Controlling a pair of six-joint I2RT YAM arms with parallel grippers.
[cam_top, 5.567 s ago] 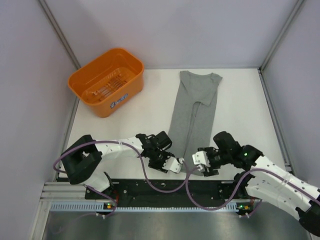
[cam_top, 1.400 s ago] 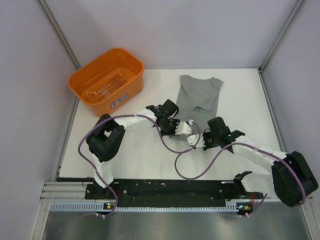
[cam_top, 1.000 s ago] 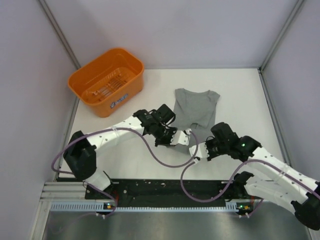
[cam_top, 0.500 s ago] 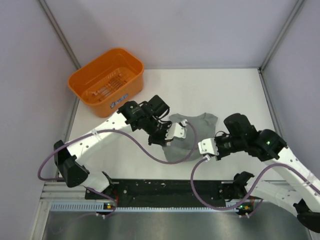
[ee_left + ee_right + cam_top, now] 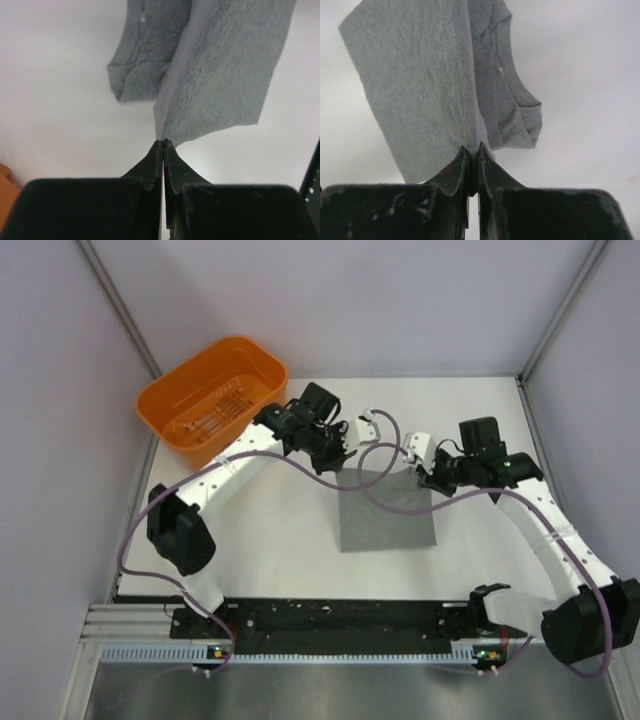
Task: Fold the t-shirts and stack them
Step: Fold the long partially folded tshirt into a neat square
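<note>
White table [image 5: 250,530] bore one grey t-shirt [image 5: 387,515], folded, far edge raised; left gripper [image 5: 163,142] and right gripper [image 5: 471,149] each clamped it, seemingly at corners; basket [image 5: 160,400] stood far-left.

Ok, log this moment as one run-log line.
phase: folding | left gripper: shut on t-shirt edge | right gripper: shut on t-shirt edge | t-shirt: held edge lifted, rest on table

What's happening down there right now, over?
Left claw and right claw shut on shirt edge. Shirt draped from them, part folded. Basket off left, nothing in the way.
</note>
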